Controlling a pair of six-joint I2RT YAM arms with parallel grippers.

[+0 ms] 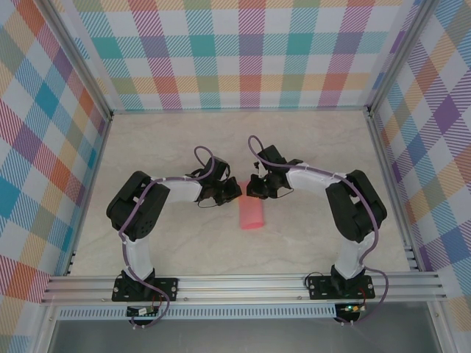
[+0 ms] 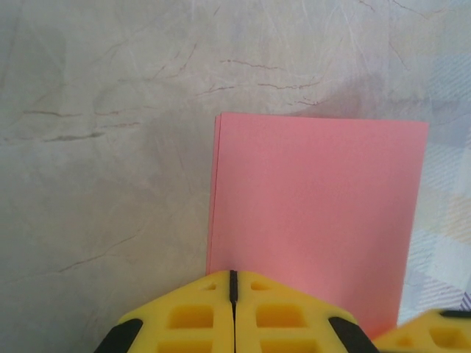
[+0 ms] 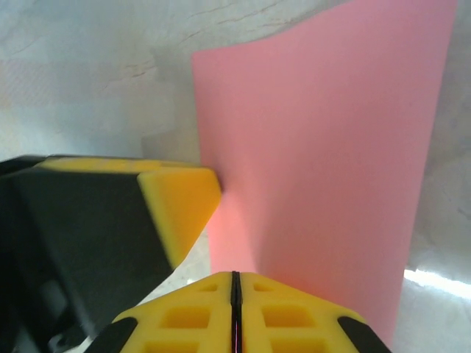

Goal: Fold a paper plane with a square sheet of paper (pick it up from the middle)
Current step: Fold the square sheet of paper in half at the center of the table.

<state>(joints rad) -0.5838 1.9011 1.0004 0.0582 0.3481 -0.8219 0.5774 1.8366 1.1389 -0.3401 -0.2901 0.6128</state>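
Well, pink paper [image 2: 316, 220] between closed fingers [image 2: 313, 300]

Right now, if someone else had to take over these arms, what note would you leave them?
Left gripper: shut on one edge of the pink paper sheet.
Right gripper: shut, over the bent sheet, close beside the left one.
Sheet: looks bent over in half into a rectangle, stretching from the grippers toward the arm bases over the marble table.
Under way: that first fold.
Left: no nose or wings yet.
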